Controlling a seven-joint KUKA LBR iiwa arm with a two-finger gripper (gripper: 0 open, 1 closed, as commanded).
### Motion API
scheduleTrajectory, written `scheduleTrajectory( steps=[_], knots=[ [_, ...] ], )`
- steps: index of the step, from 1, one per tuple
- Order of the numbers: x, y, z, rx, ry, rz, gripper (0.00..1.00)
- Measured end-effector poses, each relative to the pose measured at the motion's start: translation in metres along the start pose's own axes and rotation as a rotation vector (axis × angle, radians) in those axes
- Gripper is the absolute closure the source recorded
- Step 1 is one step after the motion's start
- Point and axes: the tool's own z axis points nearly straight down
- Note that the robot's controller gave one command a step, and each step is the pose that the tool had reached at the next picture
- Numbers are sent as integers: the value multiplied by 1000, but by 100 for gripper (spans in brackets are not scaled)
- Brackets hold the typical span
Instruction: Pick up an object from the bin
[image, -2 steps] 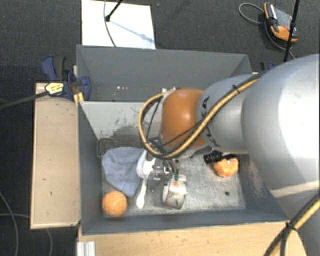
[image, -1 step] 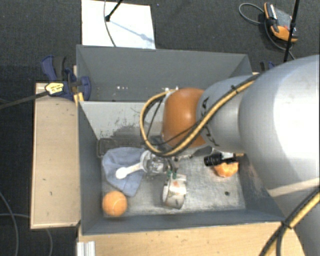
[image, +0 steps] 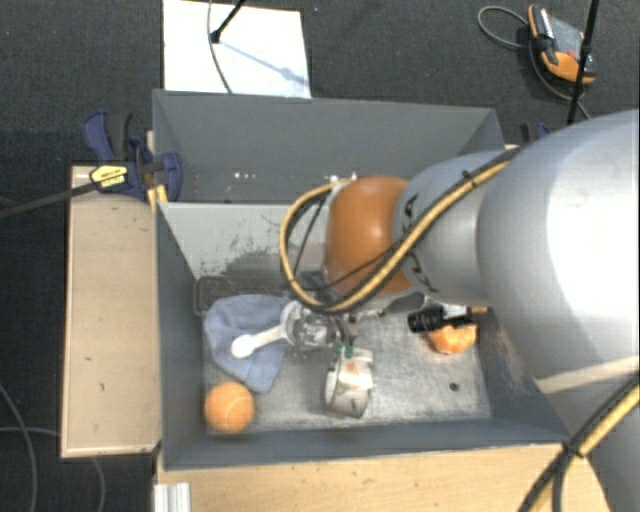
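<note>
In the camera view, the claw (image: 322, 332) hangs low over the middle of the grey metal bin (image: 178, 340). Just to its left, a white plastic spoon (image: 256, 343) lies on a crumpled blue cloth (image: 232, 322). Whether the claw is apart or together cannot be told.

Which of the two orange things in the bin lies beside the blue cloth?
The orange ball in the lower-left corner of the bin, beside the blue cloth. The other orange thing lies at right, partly under the arm.
</note>
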Motion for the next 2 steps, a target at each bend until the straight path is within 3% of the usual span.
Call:
scheduleTrajectory(
  steps=[1,2],
  knots=[
    [-11,-10,-43,6,9,11,100],
    [-6,-7,-79,5,1,-11,100]
  ],
)
